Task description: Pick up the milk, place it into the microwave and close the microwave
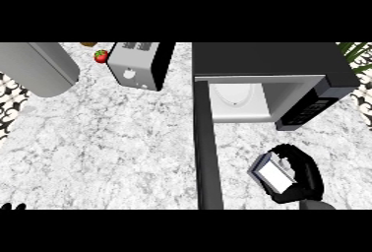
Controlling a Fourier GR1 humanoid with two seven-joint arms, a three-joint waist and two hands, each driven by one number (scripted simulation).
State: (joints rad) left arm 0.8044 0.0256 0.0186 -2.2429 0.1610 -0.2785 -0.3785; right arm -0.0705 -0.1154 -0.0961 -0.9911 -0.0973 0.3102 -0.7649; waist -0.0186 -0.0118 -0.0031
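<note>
The right hand (301, 172) is curled round the milk carton (272, 172), holding it above the counter (109, 147) just in front of the open microwave (269, 74). The carton looks like a light, stiff box that could dent, best gripped across its flat sides. The open door (207, 147) stands close on its left, but the cavity ahead looks roomy. Only the left hand's fingertips (11, 206) show at the lower left corner.

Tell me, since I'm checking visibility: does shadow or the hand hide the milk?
Head view: even light, no glare; the right hand curls round the milk carton, hiding its far side; the open microwave cavity is bright inside.
</note>
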